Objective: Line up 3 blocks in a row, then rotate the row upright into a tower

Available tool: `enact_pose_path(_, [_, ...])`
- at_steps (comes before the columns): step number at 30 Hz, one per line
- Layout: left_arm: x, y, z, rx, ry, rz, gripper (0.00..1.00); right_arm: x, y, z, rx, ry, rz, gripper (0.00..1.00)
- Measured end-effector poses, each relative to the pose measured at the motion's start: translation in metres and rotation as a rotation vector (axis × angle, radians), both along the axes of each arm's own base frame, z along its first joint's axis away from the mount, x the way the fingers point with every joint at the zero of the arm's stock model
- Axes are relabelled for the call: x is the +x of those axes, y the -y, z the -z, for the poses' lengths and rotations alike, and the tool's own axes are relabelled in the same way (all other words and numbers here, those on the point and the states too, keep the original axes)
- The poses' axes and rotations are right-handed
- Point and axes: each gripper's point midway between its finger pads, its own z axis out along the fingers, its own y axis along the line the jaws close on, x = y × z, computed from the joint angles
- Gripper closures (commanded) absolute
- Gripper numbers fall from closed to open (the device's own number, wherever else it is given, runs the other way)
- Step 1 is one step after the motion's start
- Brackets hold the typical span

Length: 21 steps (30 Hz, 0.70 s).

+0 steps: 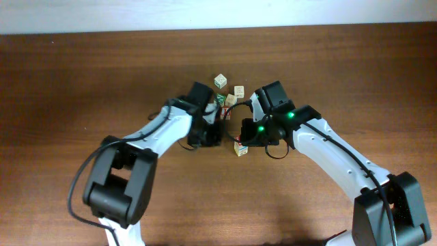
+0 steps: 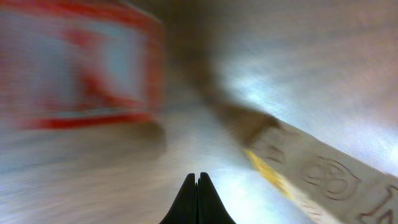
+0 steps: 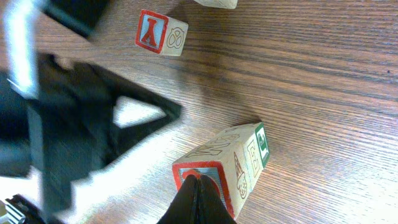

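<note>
**Both arms reached in, both tools closed**

Left arm (image 1: 160,133): extends from its base at lower left, up and inward to the middle. Left tool (image 1: 210,135) points down; in the left wrist view its fingers (image 2: 189,199) are pressed flat together.

Right arm (image 1: 334,154): mirrors this from lower right, with two green lights lit at the wrist. Right tool (image 1: 247,137) has its fingers (image 3: 189,199) fully together. The tools are near each other, not touching.

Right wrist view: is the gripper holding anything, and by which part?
Nothing held. The right gripper is shut, tips at the red-bordered face of the pale wooden cube.
</note>
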Motion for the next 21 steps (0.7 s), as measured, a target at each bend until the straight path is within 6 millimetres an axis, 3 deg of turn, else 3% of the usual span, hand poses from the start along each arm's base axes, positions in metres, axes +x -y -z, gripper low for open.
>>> enact_pose_path(4, [0.032,-0.058,-0.022,0.115,0.094,-0.137,1.0,0.0,0.0,0.0,-0.002,-0.002,0.0,0.96])
enact_pose_path(8, [0.043,-0.102,-0.021,0.175,0.086,-0.237,1.0,-0.002,0.001,-0.001,-0.007,-0.015,0.0,0.96])
enact_pose_path(17, [0.045,-0.109,-0.02,0.211,0.098,-0.247,1.0,-0.003,0.002,-0.014,-0.007,0.001,-0.003,0.96])
enact_pose_path(18, [0.045,-0.11,-0.02,0.219,0.101,-0.248,0.97,-0.003,0.002,-0.021,-0.006,0.008,-0.006,0.96])
enact_pose_path(19, [0.046,-0.112,-0.02,0.228,0.106,-0.249,0.88,-0.002,0.002,-0.034,0.0,0.031,-0.008,0.96])
enact_pose_path(21, [0.051,-0.118,-0.034,0.238,0.15,-0.248,0.48,-0.006,0.009,-0.075,0.0,0.108,-0.006,0.96])
